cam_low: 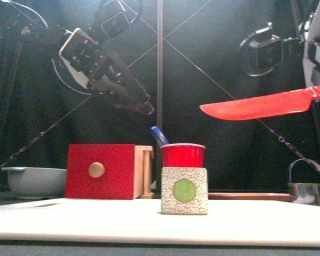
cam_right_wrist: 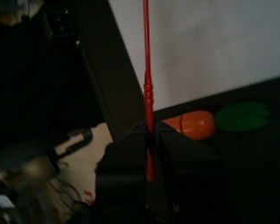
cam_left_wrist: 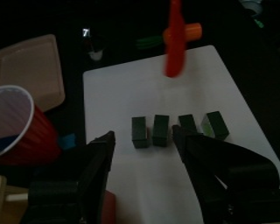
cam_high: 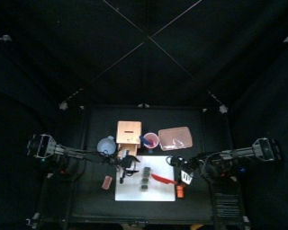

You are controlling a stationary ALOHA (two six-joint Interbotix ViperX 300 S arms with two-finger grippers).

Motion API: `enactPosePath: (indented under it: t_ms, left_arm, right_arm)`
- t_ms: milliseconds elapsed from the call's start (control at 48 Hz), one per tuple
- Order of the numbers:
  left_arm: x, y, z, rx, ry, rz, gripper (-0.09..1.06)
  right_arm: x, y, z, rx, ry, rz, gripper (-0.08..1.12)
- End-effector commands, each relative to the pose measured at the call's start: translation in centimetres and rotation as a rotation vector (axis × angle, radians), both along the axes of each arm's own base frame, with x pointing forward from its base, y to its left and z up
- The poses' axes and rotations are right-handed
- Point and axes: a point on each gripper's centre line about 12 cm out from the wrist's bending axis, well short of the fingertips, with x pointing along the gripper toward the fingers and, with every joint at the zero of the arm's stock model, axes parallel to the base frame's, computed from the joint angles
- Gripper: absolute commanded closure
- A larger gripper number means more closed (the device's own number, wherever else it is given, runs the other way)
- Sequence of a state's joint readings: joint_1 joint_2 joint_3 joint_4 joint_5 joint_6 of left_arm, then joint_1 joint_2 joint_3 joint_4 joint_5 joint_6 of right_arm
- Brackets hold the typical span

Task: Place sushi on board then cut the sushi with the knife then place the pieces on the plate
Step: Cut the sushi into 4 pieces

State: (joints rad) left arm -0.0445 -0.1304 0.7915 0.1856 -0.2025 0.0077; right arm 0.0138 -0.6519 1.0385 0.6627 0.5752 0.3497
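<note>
A toy sushi roll of dark green blocks [cam_left_wrist: 152, 131] lies across the middle of a flat white cutting board [cam_left_wrist: 143, 87], already parted into four single blocks with narrow gaps between them. The left claw [cam_left_wrist: 146, 147] hovers just beside the roll, its two black jaws spread wide and holding nothing. The right claw [cam_right_wrist: 146, 144] is pinched on the handle of a thin red plastic toy knife [cam_low: 256, 105], whose blade hangs level in the air over the board's right part, clear of the roll. The blocks look light, stiff and smooth, so they would likely skid or topple if nudged at one end; a hold across the flat sides of one block seems safest. Bare board lies open around the roll. A red plastic cup [cam_left_wrist: 14, 122] stands off the board near the left claw, a flat pink tray [cam_left_wrist: 25, 57] waits beyond the board's back edge, and a small toy carrot, orange with a green top [cam_right_wrist: 241, 115], lies just off a corner
</note>
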Motion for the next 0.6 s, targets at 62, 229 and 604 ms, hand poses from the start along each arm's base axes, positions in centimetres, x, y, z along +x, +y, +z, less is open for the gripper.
enactPosePath:
  t_ms: [62, 229, 604]
  left_arm:
    - [0.3, 0.4, 0.7, 0.003, -0.028, 0.007, 0.08]
    - [0.0, 0.6, 0.2, 0.008, -0.015, 0.008, 0.08]
    - [-0.4, 0.7, 0.1, 0.030, -0.026, -0.008, 0.08]
  right_arm:
    - [-0.2, 0.0, -0.2, 0.071, 0.010, -0.138, 0.69]
    - [0.6, 0.9, -1.5, 0.151, 0.034, -0.269, 0.69]
    - [1.8, 3.8, -4.5, 0.423, 0.251, -0.591, 0.69]
